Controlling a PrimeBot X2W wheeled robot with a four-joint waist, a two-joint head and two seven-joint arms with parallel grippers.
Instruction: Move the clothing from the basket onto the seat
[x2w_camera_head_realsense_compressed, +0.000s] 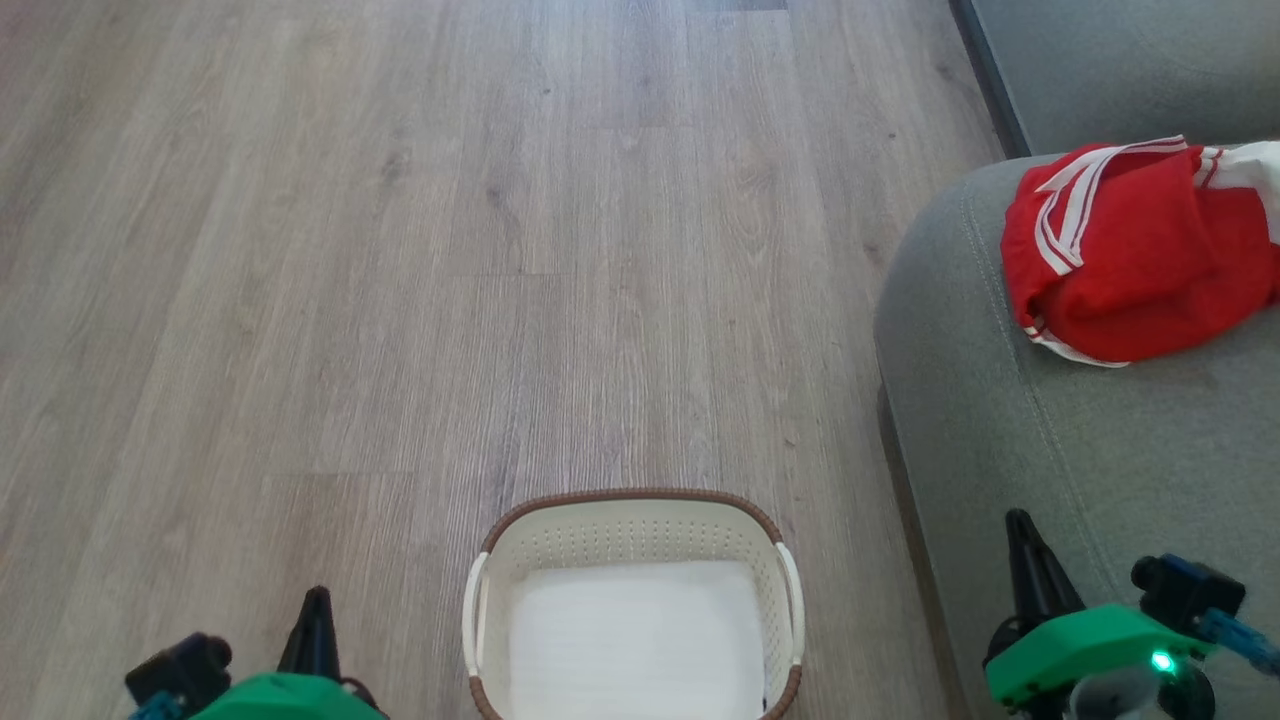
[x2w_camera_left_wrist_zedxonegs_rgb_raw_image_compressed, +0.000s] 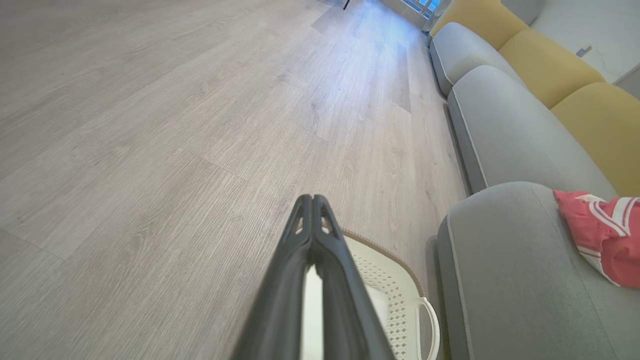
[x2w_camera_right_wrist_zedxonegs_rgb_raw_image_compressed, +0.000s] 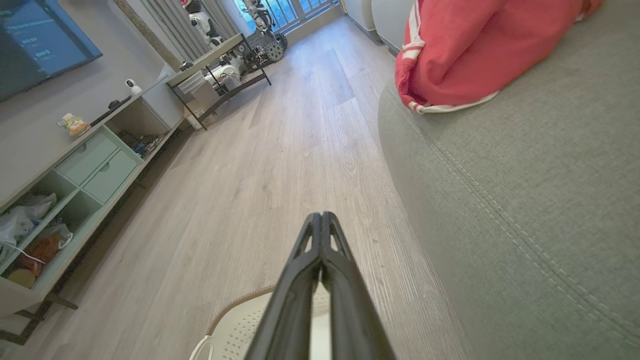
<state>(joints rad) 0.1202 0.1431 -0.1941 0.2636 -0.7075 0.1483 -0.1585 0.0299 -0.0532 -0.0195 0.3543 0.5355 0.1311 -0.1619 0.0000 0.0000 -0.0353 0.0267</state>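
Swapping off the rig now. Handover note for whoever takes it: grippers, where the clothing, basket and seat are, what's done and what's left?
Left gripper: shut, empty, above the floor to the left of the basket.
Right gripper: shut, empty, above the seat near its front edge.
Clothing: bunched on the seat by its rounded edge, apart from both grippers.
Basket: on the floor, with a flat white liner sheet inside and no garment.
Done: clothing is out of the basket and on the seat.
Left: nothing visible; the move looks complete.
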